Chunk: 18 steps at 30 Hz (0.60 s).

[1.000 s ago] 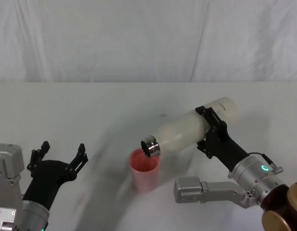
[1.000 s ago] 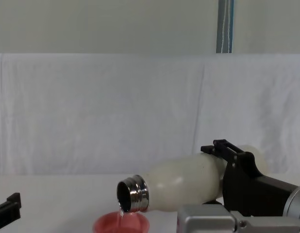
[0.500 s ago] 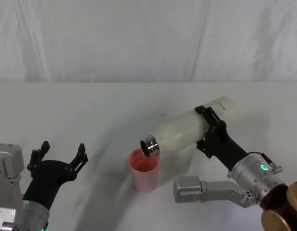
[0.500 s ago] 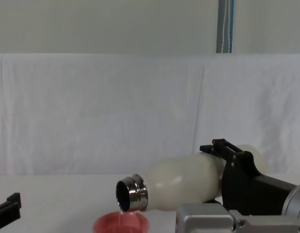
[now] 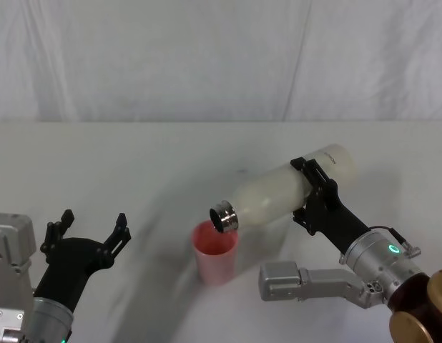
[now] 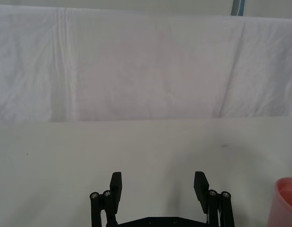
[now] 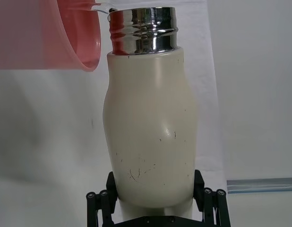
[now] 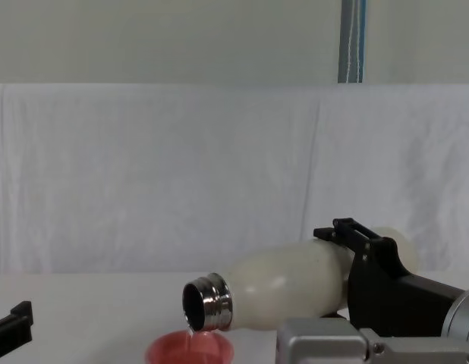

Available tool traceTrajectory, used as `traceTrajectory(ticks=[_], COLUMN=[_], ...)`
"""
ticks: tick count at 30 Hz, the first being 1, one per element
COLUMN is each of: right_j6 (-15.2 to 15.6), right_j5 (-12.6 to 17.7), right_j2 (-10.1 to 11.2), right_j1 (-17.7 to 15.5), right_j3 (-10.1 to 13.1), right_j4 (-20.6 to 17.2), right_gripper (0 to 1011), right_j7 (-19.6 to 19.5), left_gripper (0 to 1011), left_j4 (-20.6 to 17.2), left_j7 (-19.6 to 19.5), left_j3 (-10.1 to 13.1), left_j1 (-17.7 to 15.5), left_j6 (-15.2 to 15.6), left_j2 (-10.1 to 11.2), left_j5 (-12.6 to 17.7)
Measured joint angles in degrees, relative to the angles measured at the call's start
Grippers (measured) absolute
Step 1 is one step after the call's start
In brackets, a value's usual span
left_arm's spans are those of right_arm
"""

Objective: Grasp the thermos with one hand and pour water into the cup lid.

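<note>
We saw right gripper [image 5: 312, 191] clamping tilted thermos [image 5: 278, 196], steel neck above cup lid [image 5: 215, 251], frame centre; left gripper [image 5: 89, 227] splayed, lower left.

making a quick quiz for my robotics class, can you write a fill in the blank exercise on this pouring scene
1. The right claw is shut on the ____, which is tipped over nearly on its side.
2. The steel neck sits just above the rim of the ____ cup lid.
3. The left claw waits apart from the cup lid with its fingers ____.
4. The thermos has no ____ on its neck.

Missing words: thermos; pink; open; cap
</note>
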Motion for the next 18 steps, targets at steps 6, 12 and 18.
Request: traceTrajectory(ticks=[6,12,18], right_j6=[0.00,0.04,0.04], right_j5=[0.09,0.09,0.08], right_j2=[0.04,0.13,0.13], right_j1=[-0.09,-0.14,-0.06], right_j3=[0.11,0.22,0.26], right_j4=[-0.01,-0.15,-0.16], right_gripper=[957,957,957], right_j7=[0.00,0.00,-0.04], left_gripper=[1001,1001,1001], left_j4=[0.00,0.00,0.00], left_j7=[0.00,0.00,0.00], left_j3=[0.00,0.00,0.00], left_j1=[0.00,0.00,0.00], left_j6=[0.00,0.00,0.00], left_j2=[0.00,0.00,0.00], left_j5=[0.00,0.00,0.00])
